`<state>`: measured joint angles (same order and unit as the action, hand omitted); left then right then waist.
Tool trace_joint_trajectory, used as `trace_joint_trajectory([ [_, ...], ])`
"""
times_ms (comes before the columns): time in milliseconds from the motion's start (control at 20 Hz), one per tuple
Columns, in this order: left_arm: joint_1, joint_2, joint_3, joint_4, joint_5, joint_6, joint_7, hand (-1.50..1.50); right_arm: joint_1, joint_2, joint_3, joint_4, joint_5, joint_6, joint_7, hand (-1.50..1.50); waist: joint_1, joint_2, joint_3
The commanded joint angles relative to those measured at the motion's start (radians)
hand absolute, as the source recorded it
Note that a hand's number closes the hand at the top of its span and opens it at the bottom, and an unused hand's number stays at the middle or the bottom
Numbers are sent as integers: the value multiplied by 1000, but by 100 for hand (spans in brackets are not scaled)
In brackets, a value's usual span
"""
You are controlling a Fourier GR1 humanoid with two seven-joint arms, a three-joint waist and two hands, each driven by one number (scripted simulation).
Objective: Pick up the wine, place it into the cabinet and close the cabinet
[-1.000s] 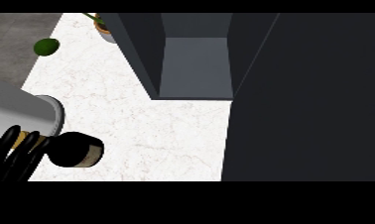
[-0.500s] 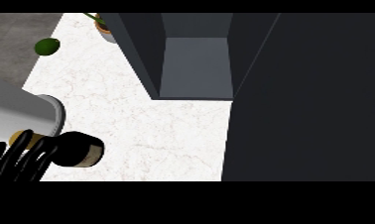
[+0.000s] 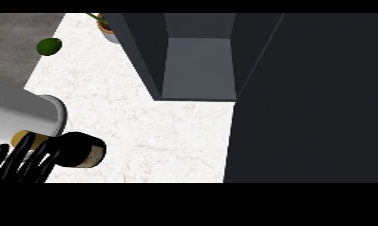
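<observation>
The wine bottle (image 3: 80, 149) lies at the lower left of the white counter (image 3: 148, 130): dark glass, a tan label band, and a gold cap end toward the left. My left hand (image 3: 29, 157) comes in from the lower left edge, and its black fingers are at the bottle's neck. The dark cabinet (image 3: 199, 67) stands open at the top centre, and I can see its grey inner floor. The cabinet's dark door (image 3: 310, 95) fills the right side of the view. My right hand does not show.
A grey rounded sink edge (image 3: 44, 107) sits just above the bottle at the left. A small green fruit (image 3: 49, 46) and a potted plant (image 3: 107, 27) are at the counter's far left, beside the cabinet's left wall.
My left hand is in much the same place by the bottle, and its fingers are still at the neck. The bottle has not moved on the counter.
</observation>
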<state>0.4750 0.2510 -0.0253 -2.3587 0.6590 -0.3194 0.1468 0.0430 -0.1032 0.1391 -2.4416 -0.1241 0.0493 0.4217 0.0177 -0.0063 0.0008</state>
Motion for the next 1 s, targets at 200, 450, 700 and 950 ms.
trace_joint_trajectory([
  [200, -3, 8, 75, -213, 67, 110, 59, -150, -51, 4, 9, -69, -13, -33, 87, -150, -6, 2, 0],
  [450, 66, -4, 95, -223, 62, 124, 82, -150, -58, -9, 6, -119, -36, -39, 163, -150, -3, 0, -1],
  [700, 9, 9, 221, -94, 112, 55, 33, -150, -112, -4, -12, -71, -18, -41, 154, -150, -7, 3, -1],
  [950, -35, -14, 307, -22, 65, 66, 17, -150, -111, 10, 11, -64, -3, -30, 133, -150, -11, 4, -1],
])
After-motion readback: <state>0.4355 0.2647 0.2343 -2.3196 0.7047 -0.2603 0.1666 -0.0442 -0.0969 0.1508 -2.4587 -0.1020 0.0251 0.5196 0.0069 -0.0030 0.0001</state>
